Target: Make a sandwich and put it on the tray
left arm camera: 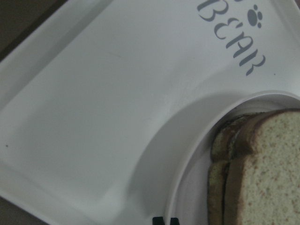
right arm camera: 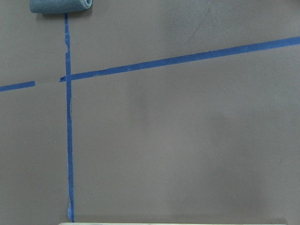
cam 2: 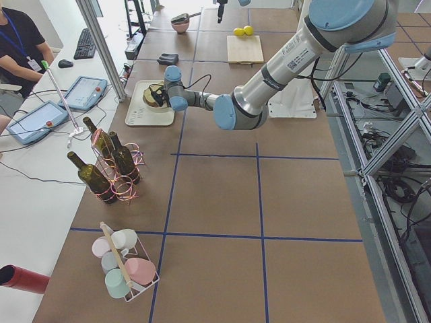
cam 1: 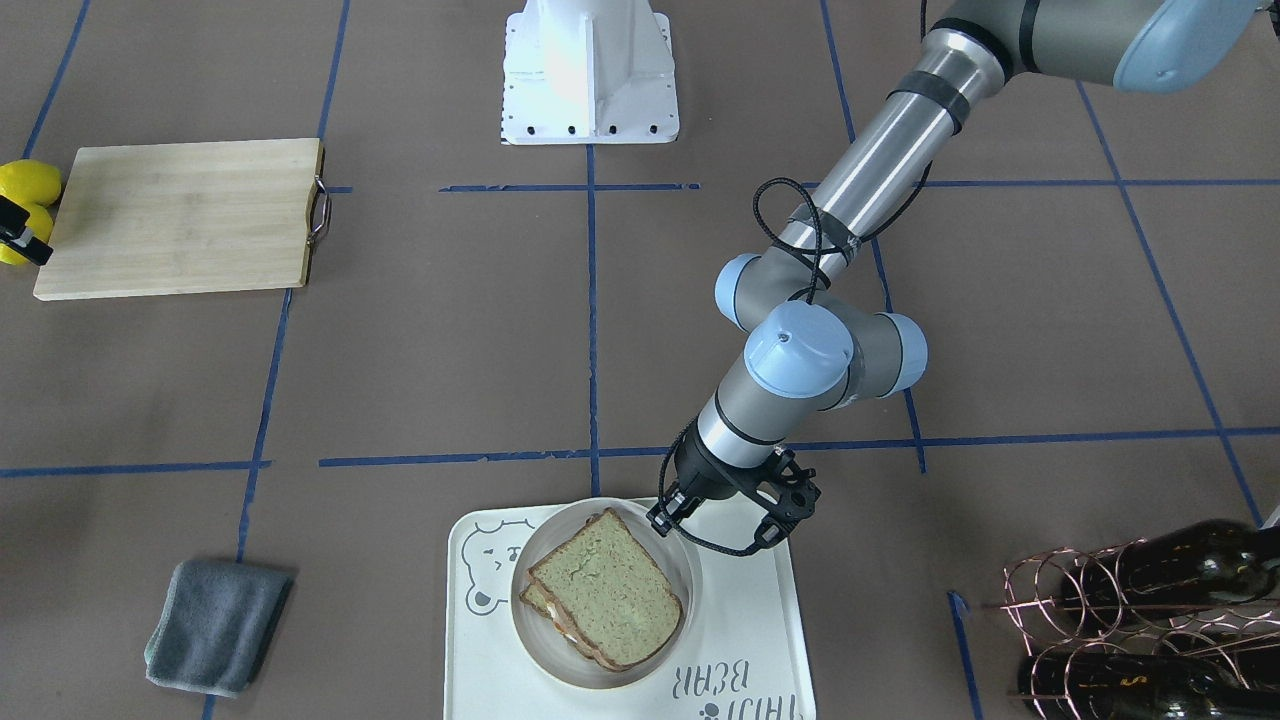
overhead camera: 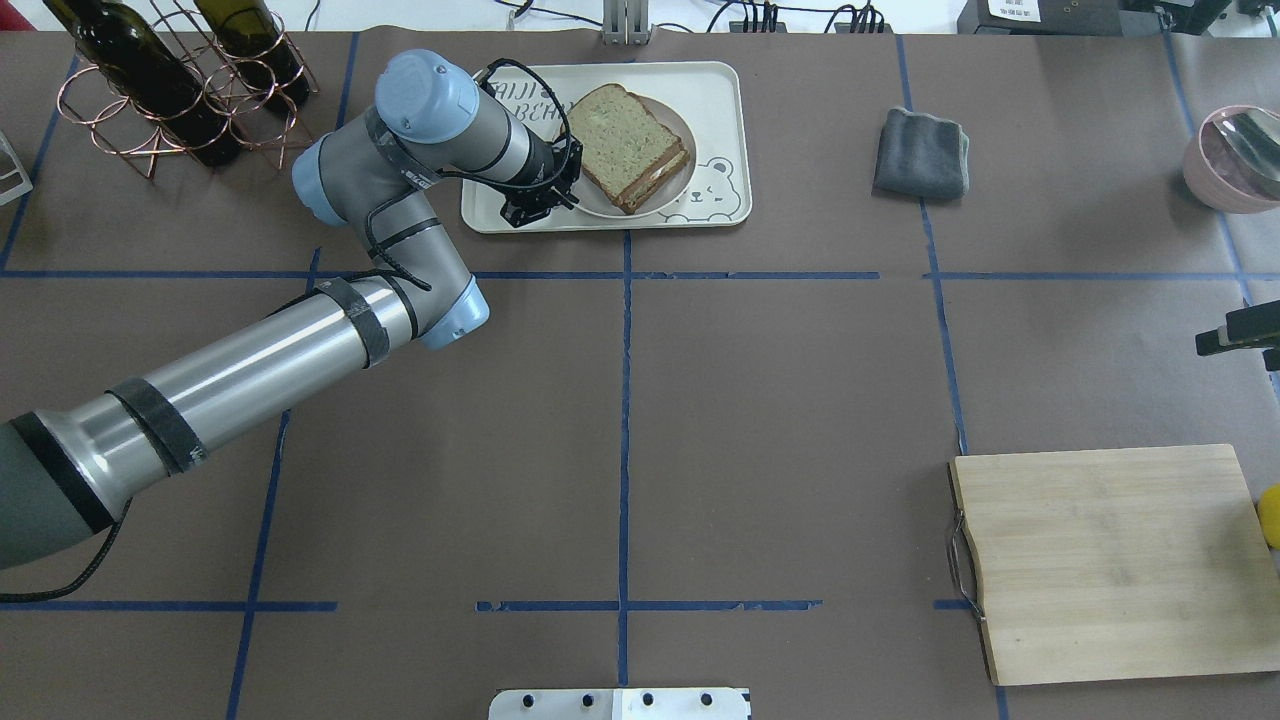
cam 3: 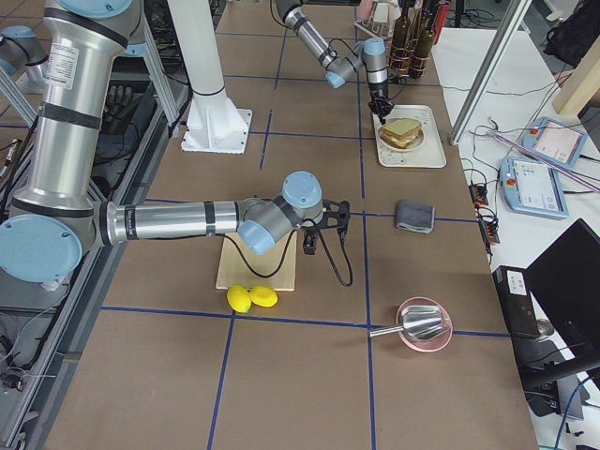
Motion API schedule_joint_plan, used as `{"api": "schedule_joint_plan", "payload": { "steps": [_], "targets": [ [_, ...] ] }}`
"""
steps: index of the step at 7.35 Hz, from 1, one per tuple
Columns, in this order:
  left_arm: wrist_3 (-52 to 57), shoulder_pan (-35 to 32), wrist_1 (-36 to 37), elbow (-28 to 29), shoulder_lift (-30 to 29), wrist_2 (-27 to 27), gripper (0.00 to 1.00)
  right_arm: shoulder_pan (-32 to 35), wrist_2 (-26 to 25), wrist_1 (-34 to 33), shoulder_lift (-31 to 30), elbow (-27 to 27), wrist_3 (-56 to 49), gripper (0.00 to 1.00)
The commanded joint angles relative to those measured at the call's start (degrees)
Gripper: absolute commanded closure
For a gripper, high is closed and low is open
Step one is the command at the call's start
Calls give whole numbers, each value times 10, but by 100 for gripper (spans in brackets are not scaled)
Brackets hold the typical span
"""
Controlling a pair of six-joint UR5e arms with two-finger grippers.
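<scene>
The sandwich (cam 1: 605, 590), two tan-green bread slices with a sliver of white egg between them, lies on a small round white plate (cam 1: 520, 600). The plate stands on the cream tray (cam 1: 730, 620) with the bear face and "BEAR" lettering. My left gripper (cam 1: 662, 520) reaches down to the plate's rim on the robot's side. In the left wrist view its fingertips (left arm camera: 161, 220) are pinched together at that rim (left arm camera: 197, 154). In the overhead view, only part of my right gripper (overhead camera: 1235, 335) shows, at the right edge over bare table. Its jaws stand wide open.
A wooden cutting board (overhead camera: 1110, 560) lies near the right arm, with yellow lemons (cam 1: 28, 185) beside it. A grey cloth (overhead camera: 920, 152) lies right of the tray (overhead camera: 720, 110). A copper rack of wine bottles (overhead camera: 170, 90) stands left of it. A pink bowl (overhead camera: 1235, 155) sits far right.
</scene>
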Motion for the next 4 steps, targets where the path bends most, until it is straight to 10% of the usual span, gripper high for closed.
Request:
{"api": "schedule_joint_plan", "payload": {
  "steps": [1, 3, 4],
  "targets": [
    [35, 0, -1, 0, 0, 9, 58, 7, 1, 0, -1, 3, 0, 0],
    [52, -1, 4, -6, 2, 11, 56, 7, 0, -1, -1, 3, 0, 0],
    [79, -5, 7, -19, 7, 11, 18, 7, 0, -1, -1, 3, 0, 0]
  ]
}}
